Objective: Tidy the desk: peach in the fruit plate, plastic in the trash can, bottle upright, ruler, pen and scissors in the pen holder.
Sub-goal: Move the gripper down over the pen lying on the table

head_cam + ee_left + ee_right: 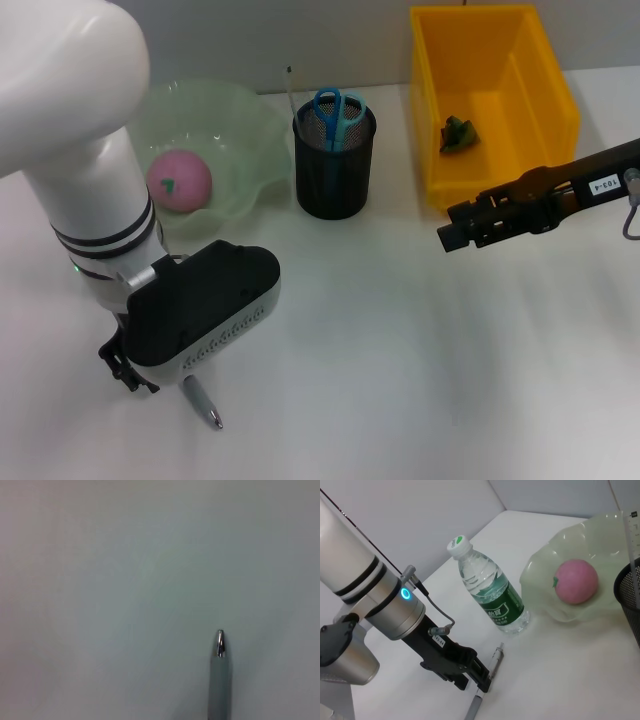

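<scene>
Pen (203, 403) lies flat on the counter (400, 350) at our seven o'clock. Our left pincer (479, 682) straddles it, fingers apart, ready to lift it toward the pen holder (334, 172). We cannot tell the right pincer's (447, 238) state.

We see a white bench (400, 340). On it along the far edge stand a green fruit plate (240, 150), a black mesh pen holder (333, 170) and a yellow bin (490, 100). A pen (203, 404) lies near the front edge, a bottle (490, 592) upright nearby.

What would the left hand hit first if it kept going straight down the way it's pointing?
Likely the grey pen with the silver tip, lying on the white desk; the left hand already sits low at it.
</scene>
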{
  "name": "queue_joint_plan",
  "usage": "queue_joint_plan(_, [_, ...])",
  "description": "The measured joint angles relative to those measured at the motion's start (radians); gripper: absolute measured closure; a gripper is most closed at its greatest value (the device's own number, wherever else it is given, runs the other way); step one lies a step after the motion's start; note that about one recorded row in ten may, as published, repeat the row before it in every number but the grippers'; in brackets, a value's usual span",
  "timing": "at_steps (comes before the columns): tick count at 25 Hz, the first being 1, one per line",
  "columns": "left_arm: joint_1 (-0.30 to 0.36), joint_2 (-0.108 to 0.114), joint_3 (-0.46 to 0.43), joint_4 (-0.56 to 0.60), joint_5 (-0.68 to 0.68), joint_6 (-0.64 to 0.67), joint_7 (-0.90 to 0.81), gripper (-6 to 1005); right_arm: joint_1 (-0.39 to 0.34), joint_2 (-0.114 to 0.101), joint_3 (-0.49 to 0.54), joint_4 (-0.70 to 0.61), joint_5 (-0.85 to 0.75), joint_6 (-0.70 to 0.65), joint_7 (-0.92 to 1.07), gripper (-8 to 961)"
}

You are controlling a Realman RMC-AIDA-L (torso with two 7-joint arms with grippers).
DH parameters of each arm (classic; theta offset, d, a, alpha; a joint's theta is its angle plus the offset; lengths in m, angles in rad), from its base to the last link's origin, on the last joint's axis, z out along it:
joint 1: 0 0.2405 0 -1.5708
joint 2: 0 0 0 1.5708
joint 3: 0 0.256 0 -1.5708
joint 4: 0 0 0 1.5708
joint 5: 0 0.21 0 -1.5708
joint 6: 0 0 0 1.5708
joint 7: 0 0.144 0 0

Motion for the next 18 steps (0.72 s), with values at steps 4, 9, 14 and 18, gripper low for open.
queue_joint_plan(4, [0.000,-0.002,0.001,-0.001,0.000,-0.003,0.004,476,0.002,-0.001,0.000,-0.003,0.000,0.000,0.000,278])
queue_joint_plan(9, [0.000,-0.003,0.004,-0.009,0.001,-0.022,0.006,487,0.003,-0.001,-0.001,-0.004,0.000,-0.001,0.000,278])
queue_joint_plan(14, [0.003,-0.004,0.017,-0.011,0.001,-0.042,0.006,509,0.003,-0.001,-0.001,-0.005,0.000,-0.001,0.000,278])
queue_joint_plan(18, [0.006,-0.004,0.024,-0.012,0.000,-0.054,0.007,528,0.003,-0.001,-0.001,-0.005,-0.001,-0.001,0.000,278])
